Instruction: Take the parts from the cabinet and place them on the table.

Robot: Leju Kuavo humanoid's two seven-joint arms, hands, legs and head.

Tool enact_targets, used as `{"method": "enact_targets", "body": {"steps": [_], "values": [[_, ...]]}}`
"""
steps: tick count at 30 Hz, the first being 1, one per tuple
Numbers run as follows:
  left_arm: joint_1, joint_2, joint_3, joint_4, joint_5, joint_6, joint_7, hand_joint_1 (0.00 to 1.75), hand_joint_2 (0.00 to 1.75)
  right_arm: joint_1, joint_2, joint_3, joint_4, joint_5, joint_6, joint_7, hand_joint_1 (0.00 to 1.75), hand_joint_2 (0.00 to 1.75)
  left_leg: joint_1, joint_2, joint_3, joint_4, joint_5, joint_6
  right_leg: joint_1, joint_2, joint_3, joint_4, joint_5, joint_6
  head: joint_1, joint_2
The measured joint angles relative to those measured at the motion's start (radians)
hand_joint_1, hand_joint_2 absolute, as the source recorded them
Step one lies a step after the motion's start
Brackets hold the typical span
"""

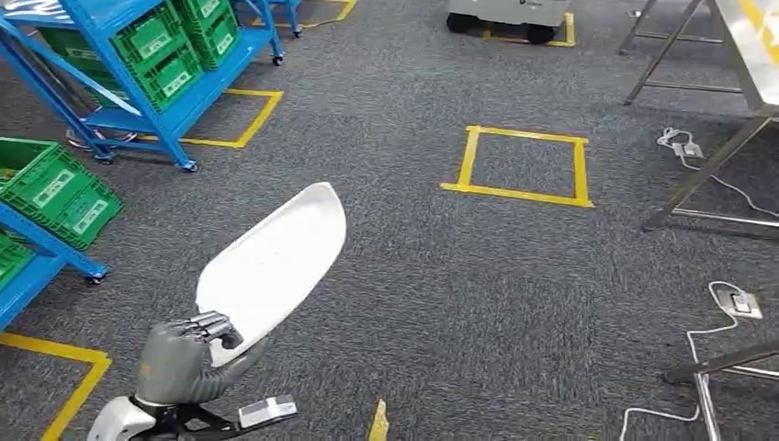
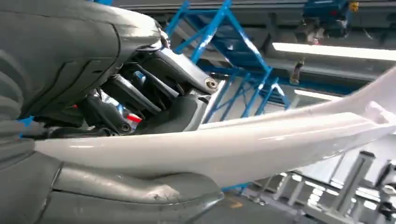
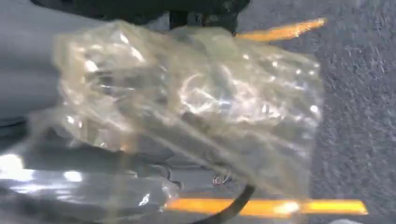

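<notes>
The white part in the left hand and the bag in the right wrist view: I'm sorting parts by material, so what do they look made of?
The white part looks like moulded plastic: smooth, thin, curved shell, glossy in the left wrist view. The left hand grips its lower end. The bag looks like thin clear, yellowish plastic film, crinkled with bright glints; its contents are too blurred to tell.

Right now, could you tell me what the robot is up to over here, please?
The robot is carrying parts across the carpeted floor. Its left hand grips one end of a long white curved part, which juts up and forward. In the right wrist view, a clear plastic bag hangs over the floor; what holds it is hidden. Blue racks with green crates stand to the left, and the metal table's legs are ahead on the right.
</notes>
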Motion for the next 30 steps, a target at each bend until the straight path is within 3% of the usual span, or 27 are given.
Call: {"method": "enact_targets", "body": {"steps": [1,2,3,4,6,7,8,9,10,11,12,13,16,17,18,19,21,22,23,24,25,26,27,28,30], "values": [[0.0,0.001,0.0,0.0,0.0,0.002,0.0,1.75,1.75,0.002,0.0,0.0,0.0,0.0,0.0,0.002,0.0,0.0,0.005,0.013,0.005,-0.013,0.006,0.006,0.003,0.011,-0.006,-0.001,0.0,0.007,0.001,0.0],[-0.002,0.002,0.001,0.0,0.003,0.005,0.0,1.75,1.75,0.005,0.001,0.0,0.0,-0.001,0.001,0.004,0.0,0.0,0.009,0.032,0.011,-0.021,0.01,0.011,0.003,-0.027,-0.014,0.014,-0.01,0.007,0.0,0.0],[-0.002,0.002,0.002,0.0,0.009,0.012,0.0,1.75,1.75,0.005,0.005,0.001,-0.002,-0.001,0.002,0.006,0.0,0.0,0.008,0.042,0.013,-0.023,0.01,0.015,0.006,-0.078,-0.035,0.055,-0.039,0.012,0.011,0.0],[-0.001,0.002,0.002,0.0,0.011,0.016,0.0,1.75,1.75,0.001,0.005,0.001,-0.002,-0.001,0.004,0.006,0.0,0.0,0.006,0.058,0.012,-0.023,0.01,0.015,0.004,-0.106,-0.074,0.13,-0.077,0.017,0.011,0.0],[-0.001,0.002,0.003,0.0,0.013,0.019,0.001,1.75,1.75,-0.003,0.005,0.002,-0.005,-0.001,0.006,0.006,0.0,0.0,0.004,0.09,0.011,-0.022,0.008,0.017,-0.001,-0.123,-0.152,0.286,-0.136,0.026,0.01,0.0],[-0.001,0.002,0.003,0.0,0.014,0.019,0.001,1.75,1.75,-0.002,0.005,0.002,-0.006,-0.002,0.007,0.006,0.0,0.0,0.004,0.103,0.012,-0.022,0.007,0.017,-0.004,-0.126,-0.165,0.312,-0.135,0.03,0.011,0.0],[-0.001,0.002,0.003,0.0,0.014,0.019,0.002,1.75,1.75,0.0,0.005,0.003,-0.006,-0.002,0.007,0.006,0.0,0.0,0.004,0.115,0.013,-0.022,0.006,0.015,-0.007,-0.128,-0.154,0.292,-0.113,0.033,0.011,0.0],[-0.001,0.002,0.003,0.0,0.014,0.019,0.002,1.75,1.75,0.001,0.005,0.003,-0.006,-0.003,0.007,0.007,0.0,0.0,0.004,0.126,0.015,-0.022,0.004,0.013,-0.009,-0.133,-0.12,0.228,-0.075,0.034,0.011,0.0],[-0.001,0.002,0.003,0.0,0.016,0.019,0.002,1.75,1.75,0.0,0.005,0.004,-0.006,-0.003,0.007,0.007,0.0,0.0,0.004,0.136,0.019,-0.022,0.001,0.009,-0.011,-0.148,-0.066,0.133,-0.031,0.034,0.011,0.0],[-0.001,0.002,0.003,0.0,0.017,0.019,0.002,1.75,1.75,0.0,0.005,0.005,-0.006,-0.003,0.007,0.007,0.0,0.0,0.005,0.146,0.024,-0.022,-0.002,0.003,-0.011,-0.179,-0.011,0.041,0.0,0.034,0.011,0.0],[0.0,0.002,0.003,0.0,0.017,0.02,0.002,1.75,1.75,-0.004,0.006,0.005,-0.008,-0.003,0.008,0.007,0.0,0.0,-0.004,0.154,0.024,-0.02,-0.007,-0.005,0.002,-0.215,0.011,0.003,-0.019,0.032,0.013,0.0],[-0.001,0.003,0.003,0.0,0.017,0.021,0.002,1.75,1.75,-0.005,0.006,0.006,-0.009,-0.003,0.008,0.007,0.0,0.0,-0.005,0.16,0.024,-0.018,-0.009,-0.01,0.0,-0.196,0.013,0.002,-0.012,0.018,0.009,0.0],[-0.012,0.001,0.003,0.0,0.023,0.027,0.0,1.75,1.75,0.0,0.006,0.006,-0.009,-0.012,0.008,0.005,0.0,0.0,0.0,0.185,0.031,-0.02,-0.012,-0.024,0.005,-0.169,0.005,0.003,-0.012,0.001,0.01,0.0],[-0.017,0.0,0.004,0.0,0.029,0.028,-0.001,1.75,1.75,0.002,0.006,0.006,-0.009,-0.016,0.008,0.003,0.0,0.0,0.006,0.163,0.031,-0.012,-0.024,-0.033,0.001,-0.16,0.01,-0.003,-0.007,-0.007,0.008,0.0],[-0.021,0.0,0.004,0.0,0.03,0.029,-0.002,1.75,1.75,0.001,0.006,0.006,-0.009,-0.018,0.008,0.002,0.0,0.0,0.007,0.123,0.017,0.022,-0.052,-0.032,0.001,-0.151,0.011,-0.003,-0.007,-0.014,0.006,0.0],[-0.023,0.0,0.006,0.002,0.033,0.03,-0.003,1.75,1.75,-0.001,0.006,0.006,-0.009,-0.021,0.008,0.003,0.0,0.0,0.006,0.098,-0.014,0.091,-0.092,-0.031,0.001,-0.141,0.01,-0.003,-0.007,-0.02,0.002,0.0],[-0.028,-0.001,0.008,0.009,0.047,0.031,-0.012,1.75,1.75,-0.003,0.006,0.006,-0.009,-0.035,0.005,0.009,0.0,0.0,0.006,0.082,-0.093,0.251,-0.157,-0.03,0.006,-0.115,0.01,-0.002,-0.007,-0.026,0.0,0.0],[-0.032,-0.001,0.008,0.013,0.054,0.031,-0.018,1.75,1.75,-0.002,0.006,0.006,-0.009,-0.04,0.004,0.011,0.0,0.0,0.006,0.081,-0.119,0.295,-0.162,-0.027,0.01,-0.102,0.011,-0.002,-0.008,-0.026,0.0,0.0],[-0.036,-0.002,0.01,0.018,0.056,0.03,-0.023,1.75,1.75,0.0,0.006,0.006,-0.009,-0.047,0.003,0.017,0.0,0.0,0.005,0.081,-0.122,0.29,-0.142,-0.023,0.013,-0.089,0.013,-0.002,-0.008,-0.027,0.0,0.0],[-0.042,-0.003,0.01,0.023,0.058,0.03,-0.029,1.75,1.75,0.002,0.006,0.006,-0.009,-0.052,0.002,0.02,0.0,0.0,0.002,0.079,-0.107,0.247,-0.1,-0.016,0.015,-0.075,0.014,-0.002,-0.008,-0.027,0.0,0.0],[-0.049,-0.006,0.009,0.027,0.061,0.029,-0.037,1.75,1.75,0.003,0.006,0.006,-0.009,-0.056,0.002,0.024,0.0,0.0,-0.001,0.072,-0.076,0.17,-0.046,-0.009,0.016,-0.06,0.017,-0.001,-0.008,-0.027,0.0,0.0],[-0.058,-0.009,0.01,0.031,0.062,0.029,-0.042,1.75,1.75,0.003,0.007,0.006,-0.01,-0.059,0.0,0.025,0.0,0.0,-0.003,0.045,-0.04,0.084,0.006,0.0,0.016,-0.048,0.019,-0.001,-0.008,-0.026,0.0,0.0],[-0.065,-0.009,0.01,0.036,0.063,0.029,-0.045,1.75,1.75,0.002,0.009,0.006,-0.01,-0.062,0.0,0.026,0.0,0.0,-0.004,-0.011,-0.017,0.034,0.019,0.009,0.013,-0.037,0.016,-0.001,-0.008,-0.026,0.001,0.0],[-0.069,-0.011,0.01,0.039,0.063,0.029,-0.047,1.75,1.75,-0.003,0.01,0.005,-0.01,-0.064,0.0,0.026,0.0,0.0,0.001,-0.019,-0.014,0.012,0.017,0.01,0.018,-0.025,0.011,0.006,-0.008,-0.021,0.003,0.0],[-0.079,-0.017,0.01,0.045,0.063,0.029,-0.049,1.75,1.75,0.001,0.01,0.005,-0.01,-0.066,-0.001,0.027,0.0,0.0,-0.005,-0.003,-0.013,0.003,0.006,0.006,0.008,-0.006,-0.004,0.002,0.001,-0.008,0.002,0.0]]}}
